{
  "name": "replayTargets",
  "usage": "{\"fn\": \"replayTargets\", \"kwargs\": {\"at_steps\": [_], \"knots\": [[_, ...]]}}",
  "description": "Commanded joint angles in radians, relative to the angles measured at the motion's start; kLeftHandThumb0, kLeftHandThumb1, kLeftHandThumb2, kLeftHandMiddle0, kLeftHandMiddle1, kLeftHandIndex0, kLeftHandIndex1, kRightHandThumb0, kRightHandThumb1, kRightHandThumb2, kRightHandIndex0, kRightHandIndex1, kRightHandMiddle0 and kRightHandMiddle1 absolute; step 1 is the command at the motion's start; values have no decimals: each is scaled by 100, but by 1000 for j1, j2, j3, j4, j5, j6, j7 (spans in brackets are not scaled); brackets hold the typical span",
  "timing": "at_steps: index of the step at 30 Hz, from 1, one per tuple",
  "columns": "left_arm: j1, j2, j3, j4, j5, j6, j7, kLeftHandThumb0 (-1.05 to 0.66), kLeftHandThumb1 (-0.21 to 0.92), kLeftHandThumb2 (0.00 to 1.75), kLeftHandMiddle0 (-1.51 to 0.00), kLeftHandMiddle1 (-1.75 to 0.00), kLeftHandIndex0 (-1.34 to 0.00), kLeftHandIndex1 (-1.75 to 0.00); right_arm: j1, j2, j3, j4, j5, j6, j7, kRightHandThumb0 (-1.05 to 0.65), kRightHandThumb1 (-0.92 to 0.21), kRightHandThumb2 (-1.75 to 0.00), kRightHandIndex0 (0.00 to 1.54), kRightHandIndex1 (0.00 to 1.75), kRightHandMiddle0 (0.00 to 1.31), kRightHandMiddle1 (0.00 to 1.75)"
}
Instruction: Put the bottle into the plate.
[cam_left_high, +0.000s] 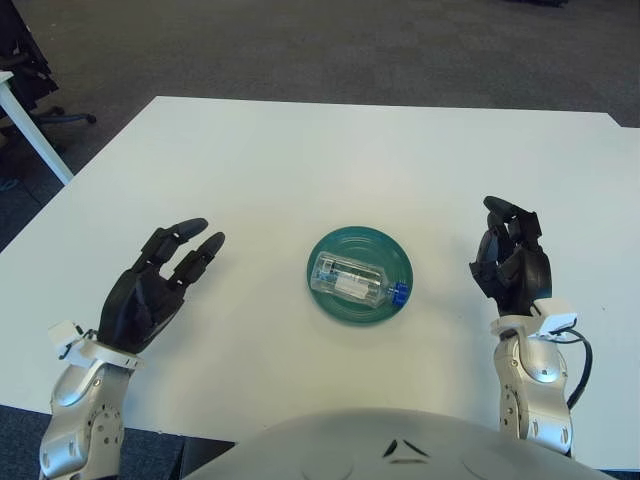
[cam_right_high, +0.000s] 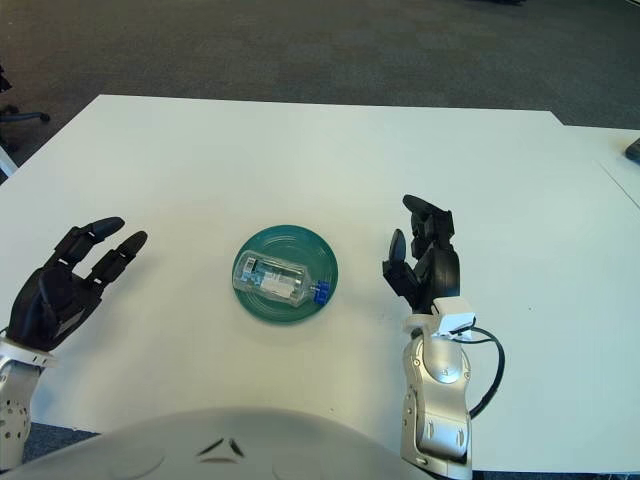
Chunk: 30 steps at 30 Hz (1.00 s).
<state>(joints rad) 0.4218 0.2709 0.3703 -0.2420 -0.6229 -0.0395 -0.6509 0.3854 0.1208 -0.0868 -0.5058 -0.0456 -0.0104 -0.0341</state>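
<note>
A clear plastic bottle with a white label and a blue cap lies on its side inside a green plate at the middle of the white table. The cap points right. My left hand shows left of the plate, fingers spread, holding nothing. My right hand shows right of the plate, fingers relaxed and pointing up, holding nothing. Neither hand touches the plate or the bottle.
Dark carpet surrounds the table. An office chair base and a white table leg stand at the far left. A dark object sits on another table at the right edge.
</note>
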Motion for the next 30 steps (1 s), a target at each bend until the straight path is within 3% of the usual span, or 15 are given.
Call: {"fn": "replayTargets", "kwargs": {"at_steps": [1,12,22,30], "knots": [[-12,6,3,18,5,-12,-12,-76,92,78,-36,-16,0,-97,25,30,24,35,29,-41,-12,-70,-92,-73,45,15,0,103],[-31,8,4,51,9,-21,-22,-76,92,78,-37,-16,0,-97,18,18,37,198,49,-146,-32,-71,-92,-72,48,17,0,96],[-39,11,10,81,7,-34,-39,-76,92,78,-37,-16,0,-97,-28,4,34,352,44,-251,-44,-75,-92,-71,49,20,0,103],[-36,11,14,86,6,-39,-47,-76,92,78,-37,-16,0,-97,-43,-4,42,405,33,-299,-50,-79,-92,-68,49,23,0,106]]}}
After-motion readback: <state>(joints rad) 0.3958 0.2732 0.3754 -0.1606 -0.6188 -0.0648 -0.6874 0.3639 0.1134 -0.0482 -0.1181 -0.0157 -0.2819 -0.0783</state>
